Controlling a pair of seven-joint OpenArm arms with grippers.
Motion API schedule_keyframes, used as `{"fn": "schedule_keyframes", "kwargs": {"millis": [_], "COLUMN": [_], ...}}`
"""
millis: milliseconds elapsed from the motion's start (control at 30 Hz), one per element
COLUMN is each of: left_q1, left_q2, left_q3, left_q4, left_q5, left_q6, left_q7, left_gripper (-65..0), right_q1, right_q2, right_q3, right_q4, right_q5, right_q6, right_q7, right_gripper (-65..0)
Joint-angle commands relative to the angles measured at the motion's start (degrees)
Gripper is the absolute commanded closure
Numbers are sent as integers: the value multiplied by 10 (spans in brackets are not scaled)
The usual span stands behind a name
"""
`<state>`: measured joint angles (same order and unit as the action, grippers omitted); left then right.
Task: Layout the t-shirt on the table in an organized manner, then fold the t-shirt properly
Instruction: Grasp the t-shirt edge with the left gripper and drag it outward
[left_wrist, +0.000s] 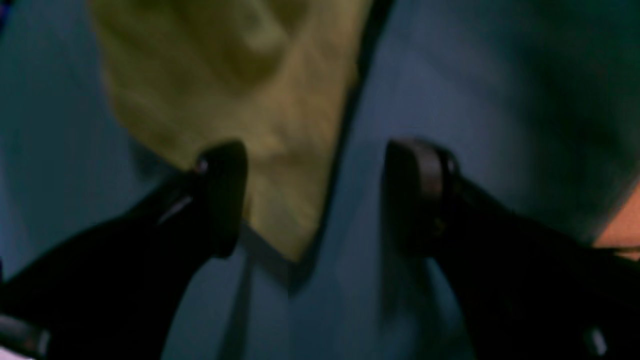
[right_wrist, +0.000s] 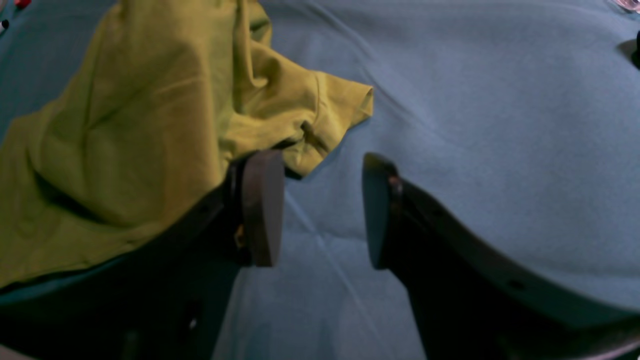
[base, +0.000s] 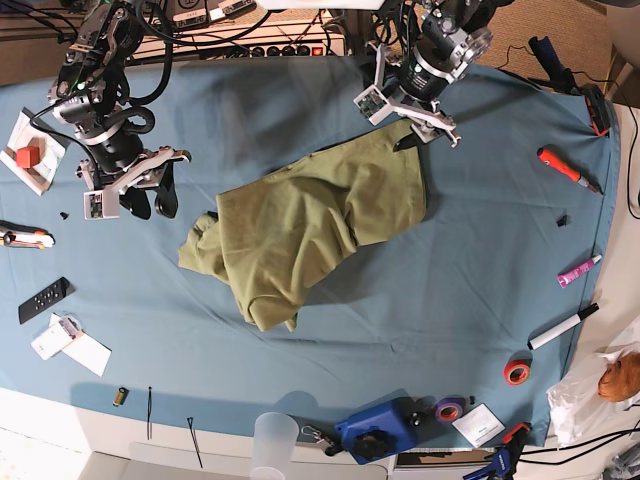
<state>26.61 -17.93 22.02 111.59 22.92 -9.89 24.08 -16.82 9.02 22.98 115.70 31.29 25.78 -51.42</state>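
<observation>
Two open end effectors, t-shirt (base: 305, 225) crumpled between, left end effector (base: 420, 125) above its corner

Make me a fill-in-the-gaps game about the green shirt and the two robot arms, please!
1. The crumpled olive-green cotton t-shirt lies on a table draped in a ____ cloth.
2. The jaws of the left gripper stand ____, with a corner of the shirt between them.
3. In the base view, the right gripper hangs to the ____ of the shirt.
4. The marker pen with the black cap near the table's edge has a ____ body.

Missing words: blue; open; left; white
</observation>
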Motion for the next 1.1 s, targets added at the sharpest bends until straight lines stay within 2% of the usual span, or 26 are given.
{"fn": "schedule_keyframes", "kwargs": {"millis": [0,67,133,200,433,533,600,700,833,933,1067], "left_q1": [-3,-7,-10,-13,-17,-20,-22,-35,-60,-78,-85], "left_q2": [0,0,0,0,0,0,0,0,0,0,0], "left_q3": [0,0,0,0,0,0,0,0,0,-1,-9], "left_q4": [-4,-9,-9,-9,-9,-9,-8,-5,30,61,87], "left_q5": [5,5,5,16,20,19,20,24,74,78,95], "left_q6": [-2,13,49,60,27,26,43,113,174,192,191], "left_q7": [7,7,6,5,5,3,3,8,62,87,90], "left_gripper": [-427,-421,-402,-363,-147,0,0,0,0,0,0], "right_q1": [5,5,5,5,5,5,5,5,5,5,5], "right_q2": [5,5,5,5,5,5,5,5,5,5,9], "right_q3": [3,4,4,4,4,4,4,4,4,4,4], "right_q4": [9,9,9,9,9,9,9,9,9,9,9], "right_q5": [3,3,3,-1,-18,-34,-56,-91,-141,-174,-183], "right_q6": [3,3,3,3,3,3,3,3,1,2,2], "right_q7": [15,16,16,17,26,48,67,84,94,95,94], "right_gripper": [-262,-262,-262,-262,-262,-262,-262,-262,-262,-262,-262]}}
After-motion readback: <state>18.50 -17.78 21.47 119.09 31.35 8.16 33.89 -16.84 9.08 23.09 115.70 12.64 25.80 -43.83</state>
